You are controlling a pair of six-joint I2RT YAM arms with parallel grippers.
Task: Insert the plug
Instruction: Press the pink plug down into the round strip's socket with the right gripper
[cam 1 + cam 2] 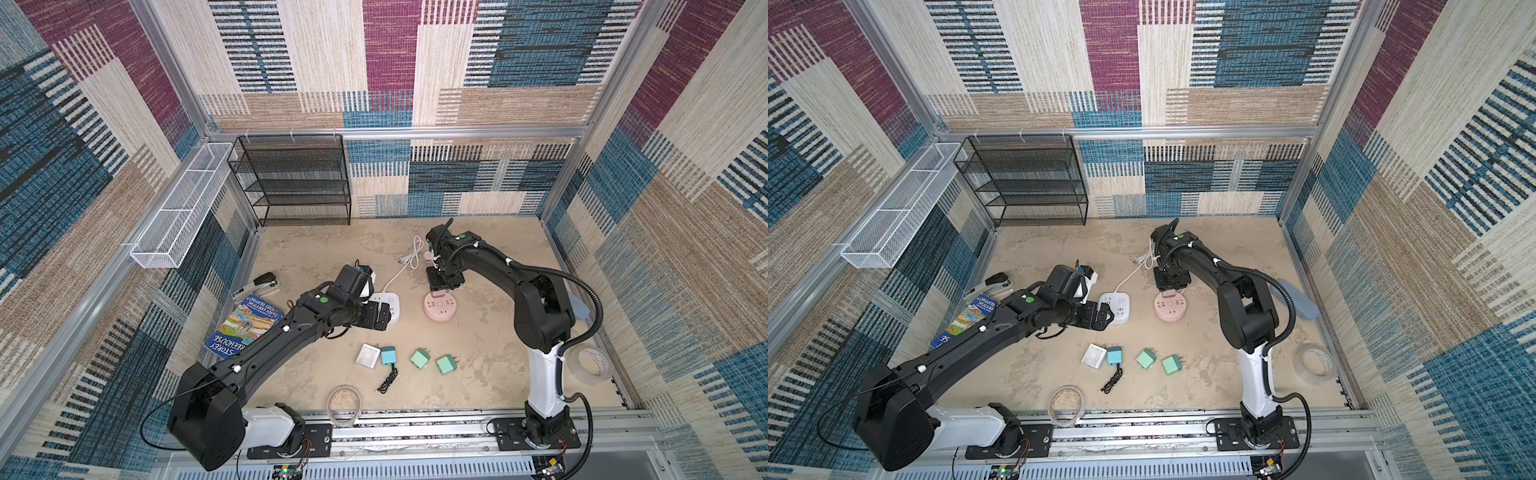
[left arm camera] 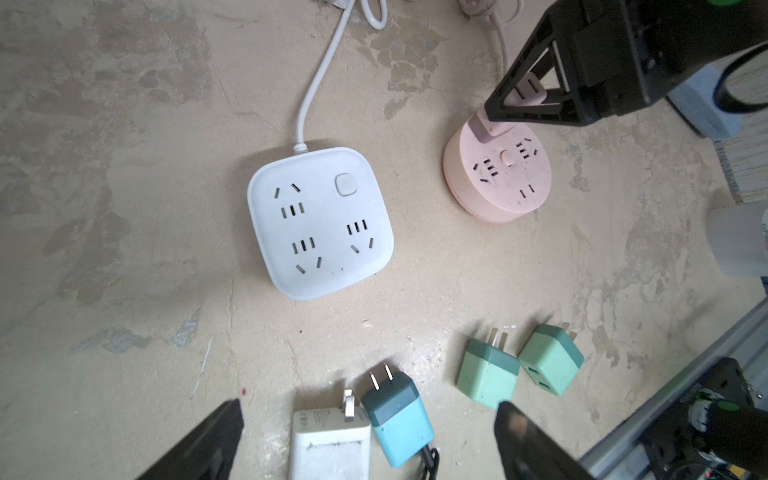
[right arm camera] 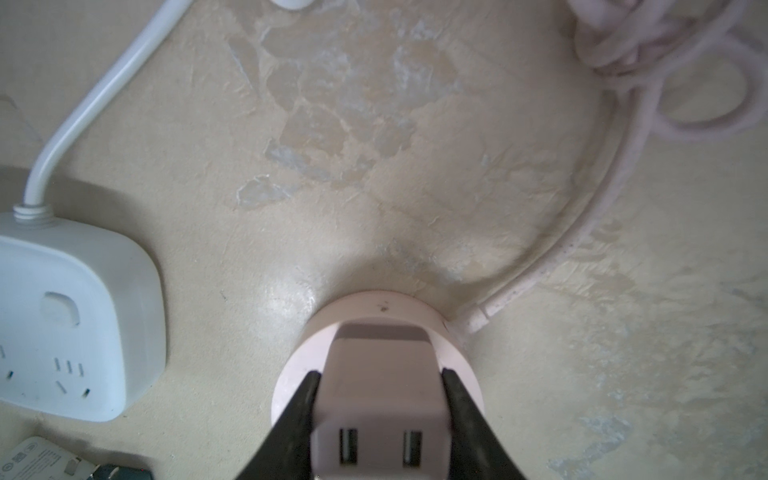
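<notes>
The right gripper (image 3: 380, 372) is clamping the pink plug (image 3: 380, 415) against the pink socket (image 3: 374, 305) beneath it. The left gripper (image 2: 370, 404) is hanging spread apart beside the white power strip (image 2: 320, 224).

Both top views are bright, evenly lit from above. Shadows on the beige mottled worktop (image 1: 478, 365) are soft, and the wide lens splays the silver aluminium frame posts (image 1: 171, 70) outward. The left wrist view is crisp at centre, though the black fingertips (image 2: 224, 428) of the left tool (image 2: 369, 405) blur. The right wrist view is hazy — the pale pink USB plug (image 3: 378, 374) looks soft, and glare sheens the worktop beside the round pink socket (image 3: 374, 305).
</notes>
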